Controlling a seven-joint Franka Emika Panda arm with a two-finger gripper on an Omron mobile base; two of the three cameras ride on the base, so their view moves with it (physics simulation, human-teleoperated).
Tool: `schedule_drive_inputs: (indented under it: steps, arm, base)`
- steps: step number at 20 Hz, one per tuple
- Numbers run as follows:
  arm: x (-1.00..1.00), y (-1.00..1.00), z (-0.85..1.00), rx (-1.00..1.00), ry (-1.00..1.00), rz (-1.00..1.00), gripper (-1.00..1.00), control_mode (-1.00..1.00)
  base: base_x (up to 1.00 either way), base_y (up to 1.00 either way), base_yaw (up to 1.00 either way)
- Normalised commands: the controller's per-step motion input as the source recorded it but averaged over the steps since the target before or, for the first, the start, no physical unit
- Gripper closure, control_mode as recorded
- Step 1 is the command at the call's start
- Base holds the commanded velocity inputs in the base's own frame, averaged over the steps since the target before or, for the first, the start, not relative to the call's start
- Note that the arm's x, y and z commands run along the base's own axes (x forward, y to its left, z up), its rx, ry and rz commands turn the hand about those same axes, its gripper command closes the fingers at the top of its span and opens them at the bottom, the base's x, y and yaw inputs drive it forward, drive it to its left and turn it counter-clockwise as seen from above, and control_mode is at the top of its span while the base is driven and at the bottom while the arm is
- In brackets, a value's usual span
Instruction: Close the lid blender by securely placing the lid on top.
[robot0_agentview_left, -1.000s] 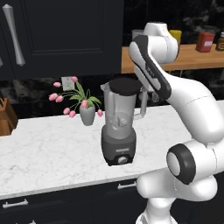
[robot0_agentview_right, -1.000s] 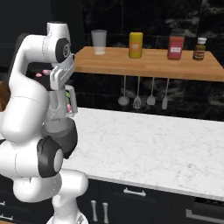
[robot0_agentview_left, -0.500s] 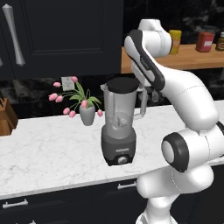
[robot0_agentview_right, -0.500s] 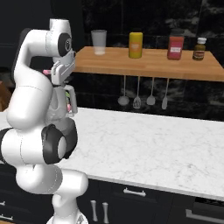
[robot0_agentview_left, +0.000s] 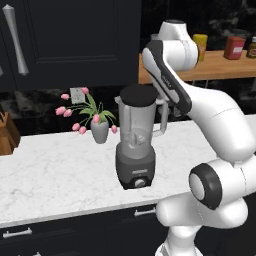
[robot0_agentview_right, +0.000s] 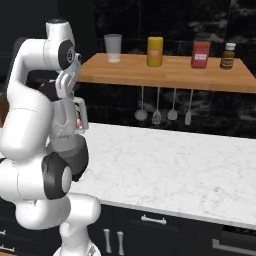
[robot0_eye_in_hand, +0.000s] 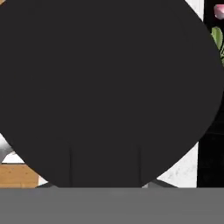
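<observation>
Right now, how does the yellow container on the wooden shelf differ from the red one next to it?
The yellow container is yellow with a small label on its front; the red container has a dark cap and a pale label. The yellow container stands nearer the clear glass; the red container stands nearer the small brown bottle. Both stand upright on the wooden shelf.
</observation>
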Motion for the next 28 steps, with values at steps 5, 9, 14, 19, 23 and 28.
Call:
schedule_drive_inputs:
  steps: [5,9,14,19,23,28]
  arm:
    - [-0.01,0.31,-0.03,0.02,-0.22,0.08,1.00,-1.00]
    - [0.09,0.21,-0.03,0.00,0.00,-0.01,1.00,-1.00]
    - [0.00,0.21,-0.25,0.00,0.08,0.06,1.00,-1.00]
    - [0.20,0.03,-0.04,-0.03,0.10,0.17,1.00,-1.00]
    - [0.09,0.00,0.00,-0.10,0.07,0.15,1.00,-1.00]
    - [-0.02,0.00,0.00,-0.02,0.01,0.10,1.00,-1.00]
  base:
    - [0.00,0.00,0.00]
    - [0.00,0.00,0.00]
    - [0.00,0.00,0.00]
    - [0.00,0.00,0.00]
    - [0.00,0.00,0.00]
    - [0.00,0.00,0.00]
